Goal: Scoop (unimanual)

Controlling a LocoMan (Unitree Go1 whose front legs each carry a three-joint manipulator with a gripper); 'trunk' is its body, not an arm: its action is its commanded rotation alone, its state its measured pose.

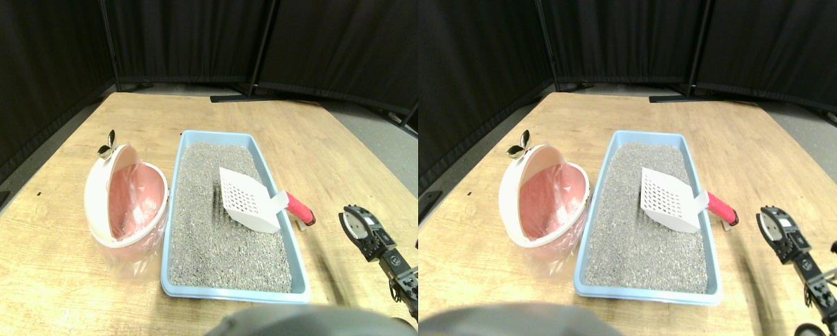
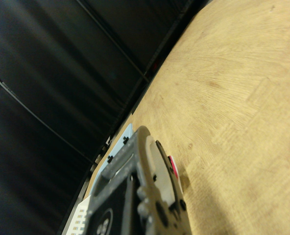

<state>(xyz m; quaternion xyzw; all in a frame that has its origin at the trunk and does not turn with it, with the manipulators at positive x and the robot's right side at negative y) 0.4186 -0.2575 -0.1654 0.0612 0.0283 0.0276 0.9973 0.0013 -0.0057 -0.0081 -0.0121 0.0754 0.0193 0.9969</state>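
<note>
The white slotted scoop [image 1: 250,201] with a red handle [image 1: 300,208] lies in the blue litter tray [image 1: 299,260], handle over the rim. The claw [image 1: 357,225] hovers nearby; its state cannot be told.

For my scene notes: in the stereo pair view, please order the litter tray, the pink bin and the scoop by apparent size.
1. Blue litter tray, clearly the largest.
2. Pink bin.
3. White scoop with red handle, the smallest.
</note>
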